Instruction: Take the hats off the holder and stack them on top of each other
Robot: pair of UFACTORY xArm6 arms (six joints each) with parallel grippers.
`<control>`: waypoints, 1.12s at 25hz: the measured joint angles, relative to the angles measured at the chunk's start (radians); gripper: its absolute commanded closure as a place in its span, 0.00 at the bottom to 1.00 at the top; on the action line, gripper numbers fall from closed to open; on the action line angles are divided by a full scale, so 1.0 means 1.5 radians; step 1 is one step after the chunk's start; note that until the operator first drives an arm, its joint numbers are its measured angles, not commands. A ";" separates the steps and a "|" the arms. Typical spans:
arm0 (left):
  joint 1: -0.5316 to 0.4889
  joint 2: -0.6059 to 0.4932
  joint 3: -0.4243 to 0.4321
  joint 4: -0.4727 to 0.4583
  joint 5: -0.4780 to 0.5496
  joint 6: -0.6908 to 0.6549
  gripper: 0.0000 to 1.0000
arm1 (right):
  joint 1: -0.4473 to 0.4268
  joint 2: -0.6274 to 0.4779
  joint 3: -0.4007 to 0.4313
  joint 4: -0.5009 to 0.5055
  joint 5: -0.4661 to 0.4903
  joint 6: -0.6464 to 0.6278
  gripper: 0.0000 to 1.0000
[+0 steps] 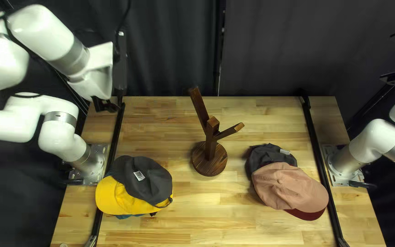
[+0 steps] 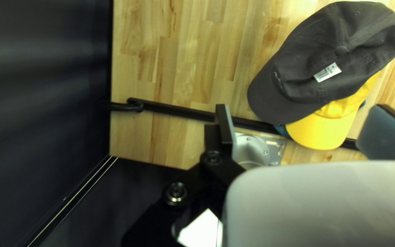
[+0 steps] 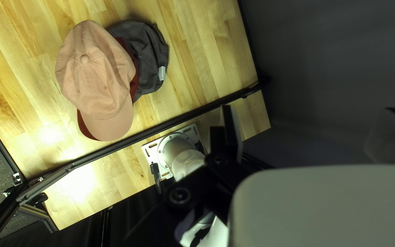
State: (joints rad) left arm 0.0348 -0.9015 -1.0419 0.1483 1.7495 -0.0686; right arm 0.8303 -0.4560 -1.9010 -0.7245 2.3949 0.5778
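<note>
Holder [image 1: 210, 137] bare, hats in two worktop [image 1: 197, 219] piles: charcoal cap [image 1: 142, 180] on yellow cap [image 1: 115, 199], pink cap [image 1: 286, 185] on grey cap [image 1: 267, 156]; light, floppy, likely best pinched at brim; left fingers [image 2: 223, 125], right fingers [image 3: 231, 130] spread, empty.

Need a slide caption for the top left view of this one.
Bare wooden hat holder between two piles: charcoal cap on yellow cap, pink cap on grey cap.

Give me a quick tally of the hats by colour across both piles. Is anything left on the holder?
Dark grey caps: 2
Yellow cap: 1
Pink cap: 1
Maroon cap, mostly covered by the pink: 1
Teal sliver under the yellow, probably a cap: 1
Total: 6
Holder: 0 hats
</note>
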 measured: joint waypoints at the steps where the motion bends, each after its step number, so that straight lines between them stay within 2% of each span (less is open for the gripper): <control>1: -0.012 0.008 -0.017 0.008 0.015 -0.007 0.00 | 0.000 0.000 0.000 0.000 0.000 0.000 0.00; 4: -0.026 0.019 -0.034 0.017 0.032 -0.018 0.00 | 0.000 0.000 0.000 0.000 0.000 0.000 0.00; 28: -0.027 0.019 -0.035 0.018 0.034 -0.018 0.00 | 0.000 0.000 0.000 0.000 0.000 0.000 0.00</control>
State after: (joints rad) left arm -0.0050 -0.8731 -1.0948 0.1757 1.8003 -0.0961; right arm 0.8303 -0.4560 -1.9010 -0.7245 2.3949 0.5778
